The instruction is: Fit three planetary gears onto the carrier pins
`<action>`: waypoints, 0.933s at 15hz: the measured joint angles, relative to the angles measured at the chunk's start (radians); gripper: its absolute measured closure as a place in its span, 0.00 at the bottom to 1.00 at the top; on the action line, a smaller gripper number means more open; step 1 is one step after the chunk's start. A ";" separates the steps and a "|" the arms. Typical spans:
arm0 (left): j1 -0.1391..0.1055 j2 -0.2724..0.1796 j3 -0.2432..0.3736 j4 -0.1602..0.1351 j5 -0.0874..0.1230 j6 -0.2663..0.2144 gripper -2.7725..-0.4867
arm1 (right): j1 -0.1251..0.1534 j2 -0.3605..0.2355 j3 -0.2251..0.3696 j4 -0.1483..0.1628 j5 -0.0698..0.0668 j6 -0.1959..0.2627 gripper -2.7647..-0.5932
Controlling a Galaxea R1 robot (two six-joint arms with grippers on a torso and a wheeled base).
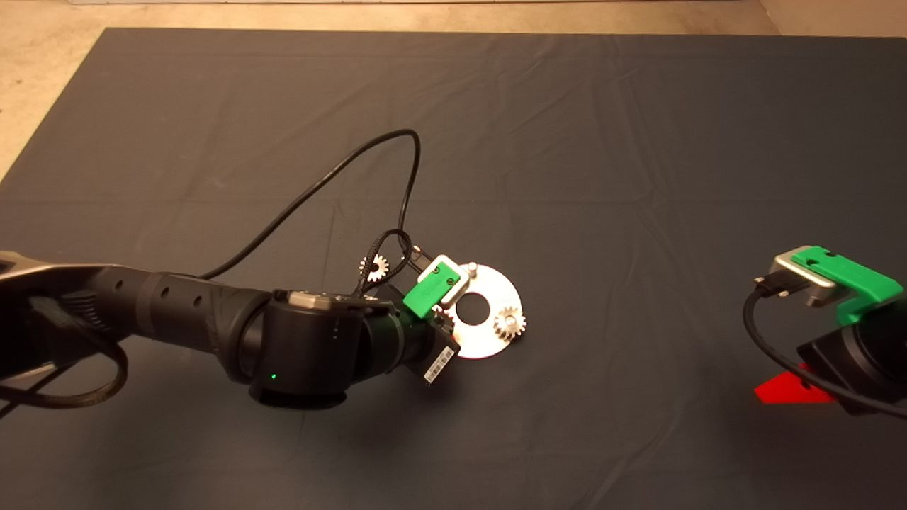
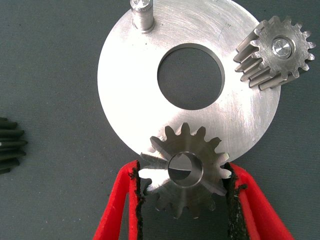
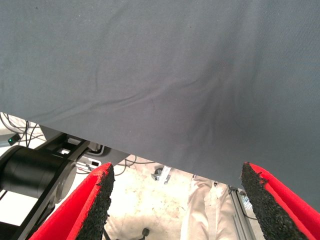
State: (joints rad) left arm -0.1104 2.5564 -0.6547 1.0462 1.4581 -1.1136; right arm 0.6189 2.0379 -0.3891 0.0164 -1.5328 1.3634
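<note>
Left gripper (image 2: 182, 187) over near edge of flat round silver metal disc (image 2: 130, 100), red fingers (image 2: 122, 200) clamped on small silver toothed gear (image 2: 186, 172)
Just past it, disc's big middle hole
Farther on: second small gear (image 2: 275, 50) sitting on its pin; bare short metal pin (image 2: 141, 12) standing up
Third small gear (image 1: 373, 266) lying on dark mat (image 1: 638, 142), off to one side of left gripper
Right gripper (image 3: 177, 200) far away at mat edge, fingers apart, holding nothing

Dark mat above a pale floor

The creased dark mat (image 1: 638, 127) covers the bench; pale beige floor (image 1: 42, 85) shows past its far edge, with cables and metal framing (image 3: 65, 150) beyond the near edge.
</note>
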 joint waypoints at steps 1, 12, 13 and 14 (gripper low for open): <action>0.000 -0.002 0.000 0.000 -0.001 0.000 0.87 | 0.000 0.000 0.000 0.000 0.000 0.000 0.41; 0.008 -0.002 0.000 0.016 -0.001 -0.003 0.88 | 0.004 0.000 0.000 0.003 0.000 0.000 0.41; 0.008 -0.002 0.000 0.017 -0.001 -0.004 0.88 | 0.006 0.000 0.000 0.004 0.000 0.000 0.41; 0.008 -0.002 0.000 0.017 -0.001 -0.004 0.88 | 0.007 0.000 0.000 0.004 0.000 0.000 0.41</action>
State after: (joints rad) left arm -0.1028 2.5545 -0.6543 1.0630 1.4572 -1.1172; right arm 0.6264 2.0379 -0.3887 0.0202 -1.5326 1.3634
